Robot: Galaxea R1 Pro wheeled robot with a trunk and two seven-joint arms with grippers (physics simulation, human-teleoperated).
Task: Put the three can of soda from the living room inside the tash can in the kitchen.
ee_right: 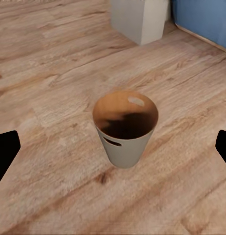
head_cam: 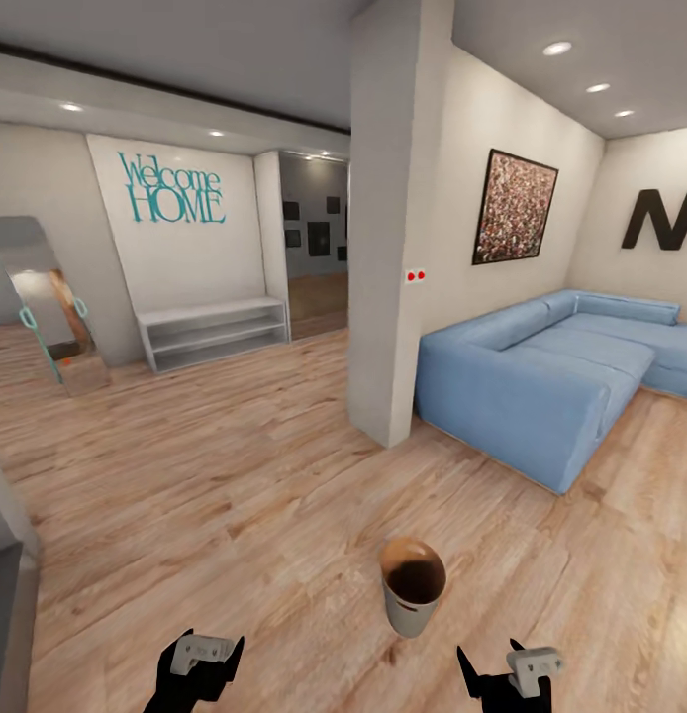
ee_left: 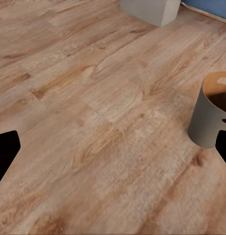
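The trash can stands upright on the wooden floor just ahead of me, grey outside and coppery brown inside, with oval handle holes near its rim. Its bottom is dark, and I cannot tell whether anything lies in it. My left gripper hangs low to the bin's left, open and empty. My right gripper is open and empty too, and looks down on the trash can from just behind it. In the left wrist view the trash can sits off to one side. The soda cans are out of view.
A white pillar rises ahead, with the living room's blue corner sofa to its right. A low white bench and a leaning mirror stand at the far left wall. A grey unit's edge is close on my left.
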